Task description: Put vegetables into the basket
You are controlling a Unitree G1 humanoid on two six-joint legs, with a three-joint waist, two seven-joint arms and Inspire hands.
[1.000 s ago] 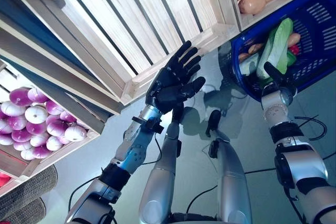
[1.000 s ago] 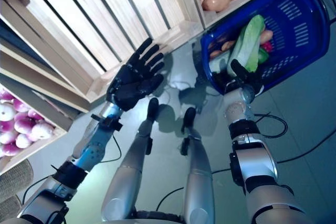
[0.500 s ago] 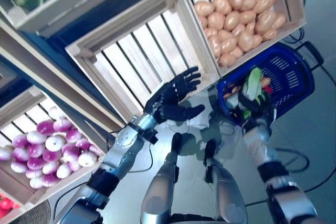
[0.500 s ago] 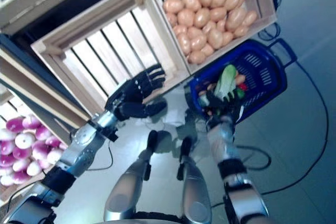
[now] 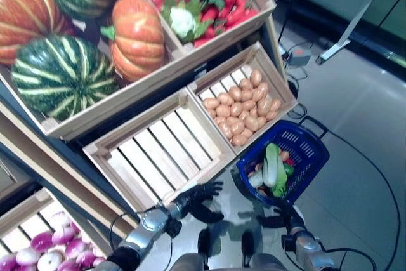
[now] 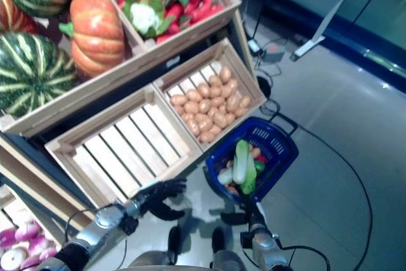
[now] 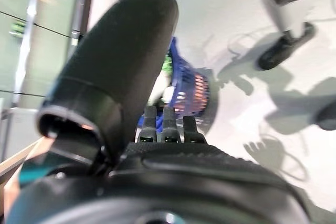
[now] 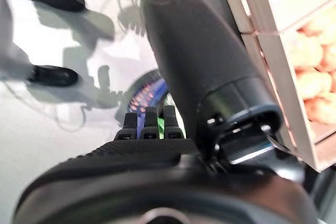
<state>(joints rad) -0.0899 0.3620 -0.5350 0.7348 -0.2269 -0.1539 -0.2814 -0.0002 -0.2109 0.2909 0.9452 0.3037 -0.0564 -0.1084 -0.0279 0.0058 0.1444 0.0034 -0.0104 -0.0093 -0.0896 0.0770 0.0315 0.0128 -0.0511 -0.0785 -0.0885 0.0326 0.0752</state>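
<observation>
A blue plastic basket [image 5: 298,141] stands on the floor in front of the potato crate. Inside it lie a long pale green leafy vegetable [image 5: 273,164], a green one and some red and orange pieces. My right hand [image 5: 277,221] hovers just short of the basket's near side, fingers [image 8: 149,124] straight and holding nothing. My left hand [image 5: 198,196] is spread open in front of the empty wooden crate [image 5: 162,150], also holding nothing. Past its fingers [image 7: 164,124], the left wrist view shows the basket [image 7: 185,88].
A crate of potatoes [image 5: 244,106] sits beside the empty one. The shelf above carries pumpkins [image 5: 136,35], striped green squashes [image 5: 60,74] and a crate of carrots, broccoli and cauliflower [image 5: 203,1]. Purple onions [image 5: 35,255] fill a low crate at left. A white stand [image 5: 346,26] is far right.
The camera has swung up and back, so the upper shelf now shows. The right hand sits higher and both hands stay open. The right hand has come off the basket's rim.
</observation>
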